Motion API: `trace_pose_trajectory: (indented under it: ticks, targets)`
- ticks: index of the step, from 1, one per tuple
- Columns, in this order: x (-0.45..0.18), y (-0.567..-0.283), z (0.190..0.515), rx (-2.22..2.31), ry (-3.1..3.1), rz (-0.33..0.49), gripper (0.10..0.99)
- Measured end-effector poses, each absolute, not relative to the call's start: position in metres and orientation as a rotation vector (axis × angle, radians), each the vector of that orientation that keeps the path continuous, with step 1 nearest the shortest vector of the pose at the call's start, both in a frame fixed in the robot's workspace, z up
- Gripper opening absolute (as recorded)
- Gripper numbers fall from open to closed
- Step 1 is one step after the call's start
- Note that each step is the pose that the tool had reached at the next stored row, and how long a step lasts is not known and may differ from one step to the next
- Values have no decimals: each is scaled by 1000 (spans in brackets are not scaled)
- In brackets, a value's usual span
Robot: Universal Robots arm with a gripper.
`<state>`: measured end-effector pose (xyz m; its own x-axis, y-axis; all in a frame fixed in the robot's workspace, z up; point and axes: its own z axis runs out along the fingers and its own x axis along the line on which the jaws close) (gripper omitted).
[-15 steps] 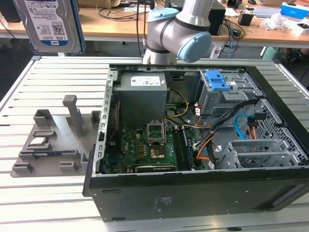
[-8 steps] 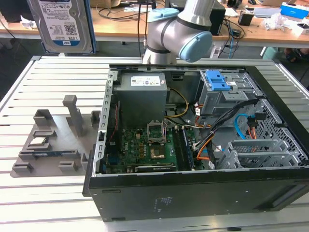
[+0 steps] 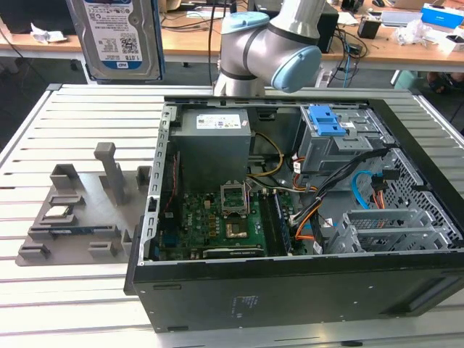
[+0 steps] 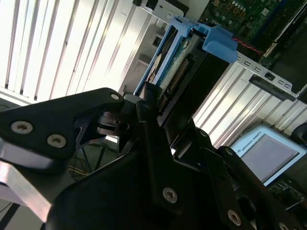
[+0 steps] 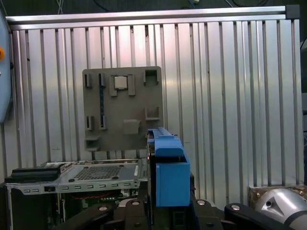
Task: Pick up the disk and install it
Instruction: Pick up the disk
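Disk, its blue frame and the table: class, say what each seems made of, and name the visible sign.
Disk: likely metal, matt silver-grey casing under a paper-like printed label. Frame: probably plastic, uniform bright blue with smooth moulded edges. Table: seemingly aluminium, pale ribbed slats with a dull sheen.

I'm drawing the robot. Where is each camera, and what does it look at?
Exterior view: off the arm, looking down into the open computer case; the arm shows.
First wrist view: on the wrist, facing the grey tray past the disk.
Second wrist view: on the wrist, along the gripper clamping the disk.
Shared: all three show the disk.
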<state>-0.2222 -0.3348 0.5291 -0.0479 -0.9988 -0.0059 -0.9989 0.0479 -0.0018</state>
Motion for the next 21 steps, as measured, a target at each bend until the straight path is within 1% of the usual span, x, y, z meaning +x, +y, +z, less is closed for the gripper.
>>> trace_pose_trajectory:
  ticks: [21]
  targets:
    - [-132, -335, 529, -2164, 2271, 5, 361]
